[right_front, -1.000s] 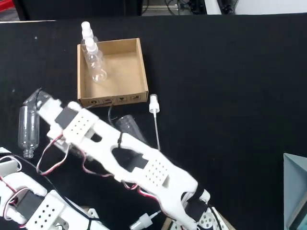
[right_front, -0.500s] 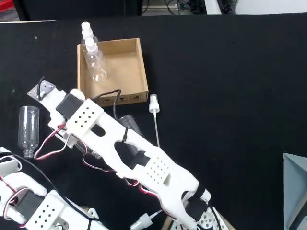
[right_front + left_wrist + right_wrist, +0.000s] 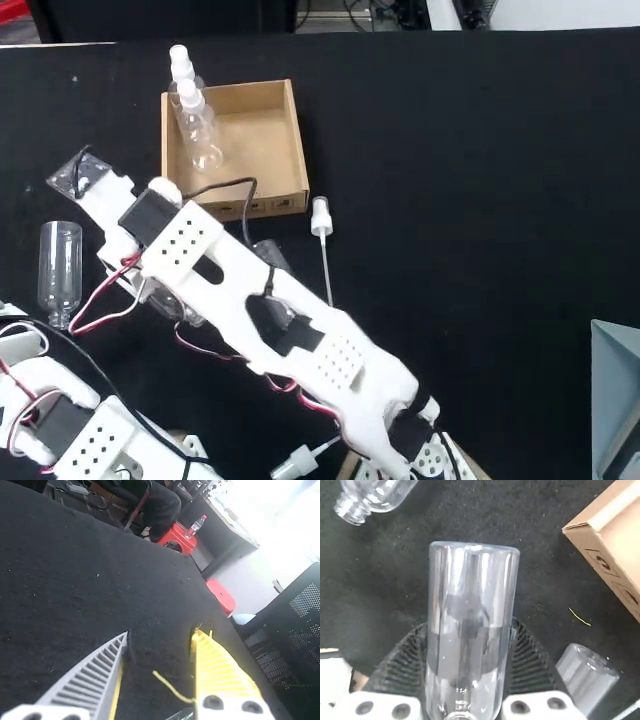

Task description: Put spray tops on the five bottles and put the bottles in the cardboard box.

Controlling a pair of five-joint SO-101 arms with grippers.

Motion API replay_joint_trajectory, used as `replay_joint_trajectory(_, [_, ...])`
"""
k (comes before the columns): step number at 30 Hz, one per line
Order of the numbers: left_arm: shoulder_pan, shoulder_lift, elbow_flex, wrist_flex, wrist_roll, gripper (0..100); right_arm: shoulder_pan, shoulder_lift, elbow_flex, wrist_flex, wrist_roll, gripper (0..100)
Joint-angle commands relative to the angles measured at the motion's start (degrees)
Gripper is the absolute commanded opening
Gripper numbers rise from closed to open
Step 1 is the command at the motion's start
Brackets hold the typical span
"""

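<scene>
**Right gripper clamped on a bare bottle, left gripper open and idle**

- Right arm (image 3: 270, 320) lies diagonally across the black table (image 3: 480, 200) in the high view, with its wrist out beside the cardboard box (image 3: 280, 203)
- Right gripper (image 3: 470, 625) is clenched on a clear bottle (image 3: 470, 580) that has no spray top
- Its black ribbed fingers (image 3: 402, 662) press on both sides of the bottle. The flat base points away from the wrist and the neck end points back toward the wrist camera
- Cannot tell how high the held bottle sits off the table. It is near the box's front corner and outside the box
- Second bare bottle (image 3: 58, 270) lies on the table near the right wrist and apart from it, open neck toward the arm bases
- Third bare bottle (image 3: 265, 255) lies just in front of the box's front wall, partly hidden under the right arm
- Capped bottle (image 3: 200, 128) lies inside the box along a side wall
- Another capped bottle (image 3: 183, 62) is at the box's far corner with its spray head past the rim. Cannot tell if it rests in the box or leans on it
- Loose spray top (image 3: 321, 218) lies on the table just beside the box's other front corner, dip tube trailing toward the arm bases
- Second loose spray top (image 3: 300, 462) lies near the right arm's base
- Left arm (image 3: 70, 430) sits at the near corner of the table
- Left gripper (image 3: 160, 635) is released: the grey and yellow fingers are spread over the table with nothing between them
- A yellow thread (image 3: 170, 687) lies by the yellow finger
</scene>
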State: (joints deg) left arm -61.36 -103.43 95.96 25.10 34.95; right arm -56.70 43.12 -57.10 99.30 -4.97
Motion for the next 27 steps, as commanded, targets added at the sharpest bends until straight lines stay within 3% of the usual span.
replay_joint_trajectory(1, [0.92,-0.97,0.31,-0.53,0.44,18,1.14,-9.01,2.77,1.93,-0.44,1.1])
replay_joint_trajectory(14, [7.87,-0.97,1.01,-0.53,0.26,19,1.49,-27.38,18.07,1.85,-0.44,1.1])
replay_joint_trajectory(27, [10.24,-0.97,1.1,-0.53,0.0,19,3.96,-44.7,30.2,-0.79,-0.44,1.1])
